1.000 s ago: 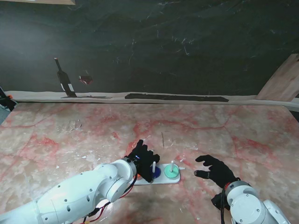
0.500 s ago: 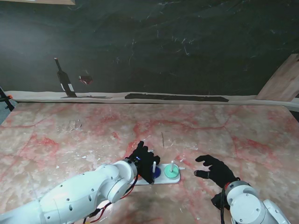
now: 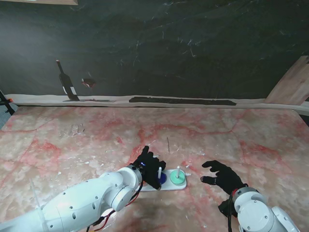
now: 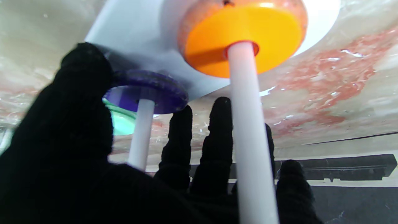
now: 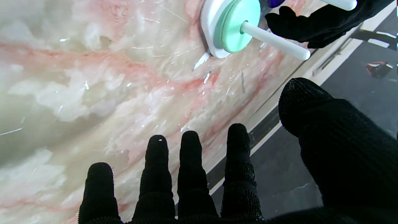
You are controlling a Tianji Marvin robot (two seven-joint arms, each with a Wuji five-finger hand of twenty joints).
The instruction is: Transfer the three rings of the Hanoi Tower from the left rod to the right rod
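1. The left hand hangs over the white base with fingers spread and nothing in its grasp; its thumb is beside the purple ring, perhaps touching it.
2. The purple ring sits low on the middle rod, just off the thumb, probably a stopover.
3. The orange ring rests at the foot of the left rod, which rises between the fingers and hampers any reach.
4. Beyond the thumb, the green ring lies on the right rod.
5. The right hand waits splayed, holding nothing, above the desk, well clear.
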